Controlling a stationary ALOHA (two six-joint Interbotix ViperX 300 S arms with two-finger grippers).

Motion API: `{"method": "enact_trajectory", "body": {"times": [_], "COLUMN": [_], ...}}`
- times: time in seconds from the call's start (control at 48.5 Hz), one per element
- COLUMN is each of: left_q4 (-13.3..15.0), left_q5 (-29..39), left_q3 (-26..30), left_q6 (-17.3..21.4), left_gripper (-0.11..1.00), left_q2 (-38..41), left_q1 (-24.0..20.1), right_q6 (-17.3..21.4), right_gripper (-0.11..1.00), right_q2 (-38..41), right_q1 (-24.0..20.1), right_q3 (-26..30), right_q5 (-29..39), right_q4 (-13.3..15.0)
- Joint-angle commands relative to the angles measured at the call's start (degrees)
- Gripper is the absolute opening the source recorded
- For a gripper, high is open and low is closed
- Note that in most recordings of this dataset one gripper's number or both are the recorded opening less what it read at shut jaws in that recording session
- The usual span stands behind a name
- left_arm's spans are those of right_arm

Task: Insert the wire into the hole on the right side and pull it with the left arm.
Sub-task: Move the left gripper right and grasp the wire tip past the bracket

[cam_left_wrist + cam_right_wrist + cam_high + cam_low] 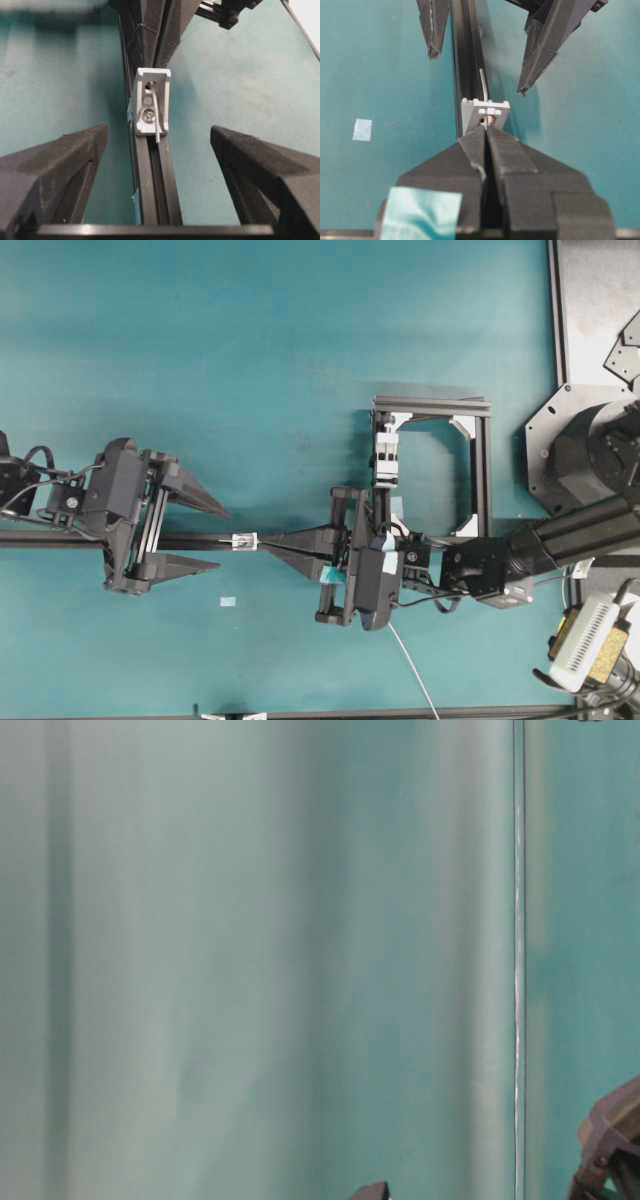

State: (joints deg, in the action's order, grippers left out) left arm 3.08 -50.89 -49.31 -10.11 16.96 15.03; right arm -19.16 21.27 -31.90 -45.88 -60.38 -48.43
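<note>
The right gripper (485, 131) has its two fingers pressed together, the tips meeting right at the face of the small silvery bracket (486, 111), where they pinch the thin wire (483, 85) at the hole (487, 120). A patch of teal tape (420, 212) sits on the body of this gripper. The wire passes through the hole and comes out on the far side of the bracket, where a short length hangs down over the bracket face and ends above the black rail (155, 175) on which the bracket is mounted. From the left wrist view the hole (150, 86) shows as a dark opening near the top of the bracket (150, 102), with the wire (156, 117) curving down from it. The left gripper (225, 538) is spread wide, one finger (55, 170) on each side of the rail, with the tips just short of the bracket and not touching the wire. Seen from overhead, both arms lie along the rail on the teal table (300, 340), facing each other across the bracket (244, 540). A small pale tape scrap (229, 601) lies on the table near the left gripper, and a black frame (482, 470) stands behind the right arm.
</note>
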Motion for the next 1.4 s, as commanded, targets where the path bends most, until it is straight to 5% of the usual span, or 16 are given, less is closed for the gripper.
{"method": "enact_trajectory", "body": {"times": [0.0, 0.867, 1.135, 1.383], "left_q4": [0.00, -0.18, -0.44, -0.44], "left_q5": [-0.26, -0.26, -0.26, -0.26], "left_q3": [1.23, 4.13, 3.16, 2.20], "left_q6": [-0.09, -0.53, -0.26, -0.26], "left_gripper": [0.72, 0.55, 0.04, -0.10], "left_q2": [-0.53, 1.67, 0.35, -0.97], "left_q1": [0.09, 0.09, 0.09, 0.09], "right_q6": [-0.09, -0.09, -0.09, -0.09], "right_gripper": [0.03, 0.03, 0.03, 0.03], "right_q2": [-0.79, -0.70, -0.79, -0.79], "right_q1": [0.09, 0.09, 0.09, 0.09], "right_q3": [0.79, 0.79, 0.70, 0.79], "right_q5": [-0.26, -0.18, -0.18, -0.18], "right_q4": [0.26, 0.26, 0.26, 0.26]}}
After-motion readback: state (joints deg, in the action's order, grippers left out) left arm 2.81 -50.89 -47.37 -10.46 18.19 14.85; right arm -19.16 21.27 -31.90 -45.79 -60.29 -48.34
